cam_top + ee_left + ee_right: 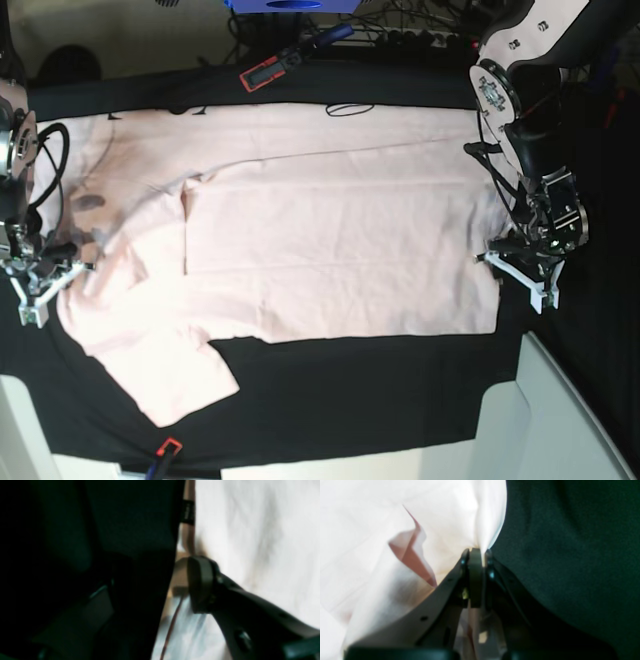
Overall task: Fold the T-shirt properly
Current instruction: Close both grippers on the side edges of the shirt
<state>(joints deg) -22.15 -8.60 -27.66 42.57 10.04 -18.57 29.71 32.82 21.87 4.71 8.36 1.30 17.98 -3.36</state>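
Observation:
The pale pink T-shirt (330, 240) lies spread on the black tablecloth (360, 390), its top part folded over and one sleeve (170, 370) pointing to the front left. At the shirt's right edge my left gripper (522, 262) stands open. In the left wrist view one finger (200, 585) rests at the shirt's (250, 530) edge, and the other sits far off in the dark. My right gripper (45, 272) is at the shirt's left edge. Seen from the right wrist, it (480, 555) is shut on a pinch of the pale fabric (395, 530).
A red-and-black tool (272, 68) lies behind the shirt, and a thin cable loop (345, 108) lies on its back edge. A white board (560, 420) covers the front right corner. A small red item (166, 449) sits at the table's front edge.

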